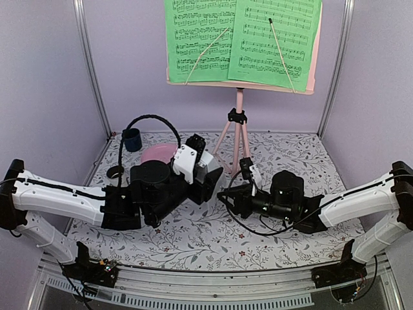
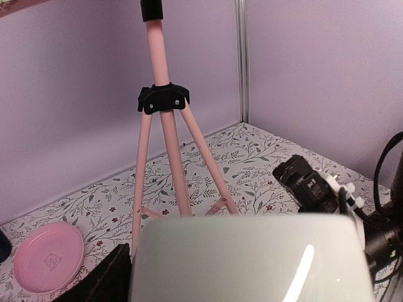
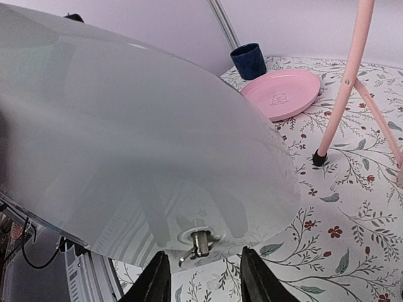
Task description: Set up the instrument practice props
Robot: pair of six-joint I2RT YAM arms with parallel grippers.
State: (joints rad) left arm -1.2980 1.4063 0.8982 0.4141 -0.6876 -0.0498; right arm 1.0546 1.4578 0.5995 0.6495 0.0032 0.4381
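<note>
Lilac enclosure walls surround a floral-patterned bench [image 1: 277,152], at the back centre of which the pink tripod music stand [image 1: 239,129] stands upright, its desk already carrying two green sheet-music pages [image 1: 245,39] side by side. The remaining prop, the white metronome [image 1: 211,170], is off the bench at the tip of the left end effector [image 1: 205,182], just in front of the tripod legs. It fills the lower edge of the left wrist view, which hides the fingers, but the left end effector appears to be clamped on it, since nothing else supports it. The right end effector [image 3: 201,267] is released, with its two fingers spread and empty. They point straight at the near face of the metronome, with the small metal winding key [image 3: 200,241] just beyond and centred between them, close but not touching. The metronome thus lies directly ahead of the right end effector and to that arm's left. The body is too close to either wrist camera for its long axis to be read. By judgement, stand and pages are set, and the next move turns on this face-to-face alignment: the right end effector closes on the winding key to turn it, while the left keeps hold. A pink plate [image 3: 281,93] and a dark blue cup [image 3: 249,60] sit at the rear left, well apart from both end effectors.
</note>
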